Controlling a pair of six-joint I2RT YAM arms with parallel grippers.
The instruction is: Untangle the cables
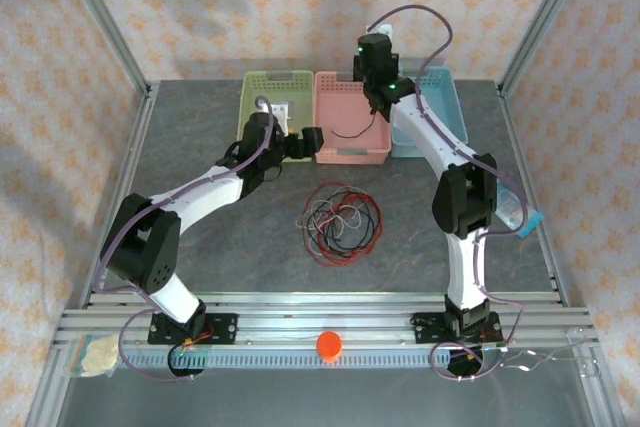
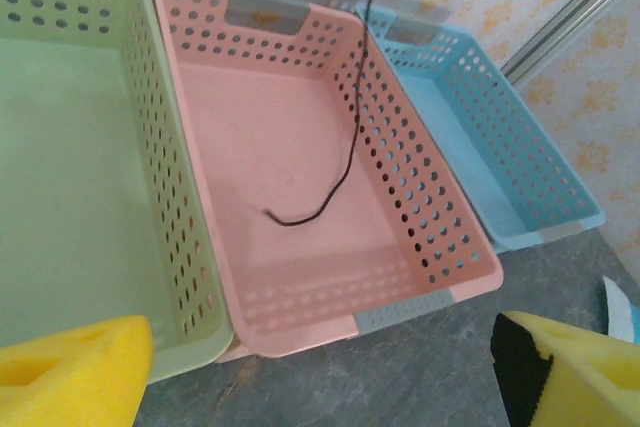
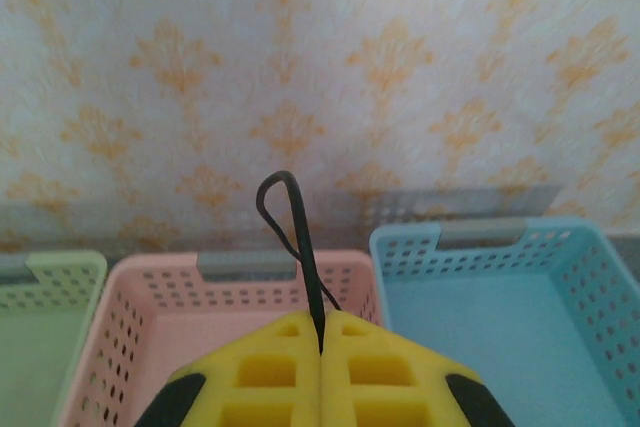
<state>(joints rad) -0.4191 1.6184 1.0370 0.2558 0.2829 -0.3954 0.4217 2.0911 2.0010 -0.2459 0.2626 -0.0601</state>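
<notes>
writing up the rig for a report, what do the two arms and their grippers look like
Both the left arm and right arm have white link shells with black joints, and a purple-grey cable runs along each. The right gripper has yellow fingers with square cut-outs and black outer edges; the left gripper matches.

Cables [image 1: 341,224] in frt of baskets [image 1: 352,155]

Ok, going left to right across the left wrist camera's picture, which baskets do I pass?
green basket → pink basket, with the black cable hanging down into it → blue basket
</notes>
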